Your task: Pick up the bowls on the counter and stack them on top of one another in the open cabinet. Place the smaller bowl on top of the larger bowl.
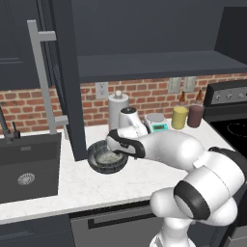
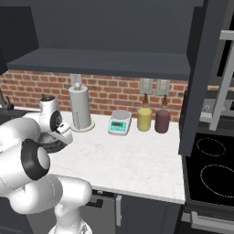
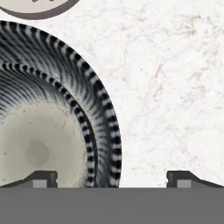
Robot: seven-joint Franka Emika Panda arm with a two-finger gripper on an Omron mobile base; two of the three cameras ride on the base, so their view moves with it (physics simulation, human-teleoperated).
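Note:
A wide dark bowl (image 1: 103, 160) with a speckled pale inside sits on the white counter (image 1: 72, 185), just right of the open cabinet's door (image 1: 67, 82); from its width it looks like the larger bowl. My gripper (image 1: 117, 152) is low over its right side and open. In the hand view the ribbed rim (image 3: 111, 140) runs between the fingertips: the left fingertip (image 3: 43, 178) is over the bowl's inside, the right one over bare counter (image 3: 175, 87). My arm hides most of the bowl (image 2: 51, 144) in the right base view. The cabinet's dark shelf (image 1: 154, 65) is bare. The smaller bowl is nested inside the larger one.
A paper-towel holder (image 1: 118, 107) stands just behind the bowl, with its pale base (image 3: 35, 6) near my hand. A kitchen scale (image 1: 157, 122), a yellow jar (image 1: 179, 117) and a maroon jar (image 1: 196, 116) line the brick wall. The black sink (image 1: 29, 166) is left, the stove (image 1: 231, 128) right.

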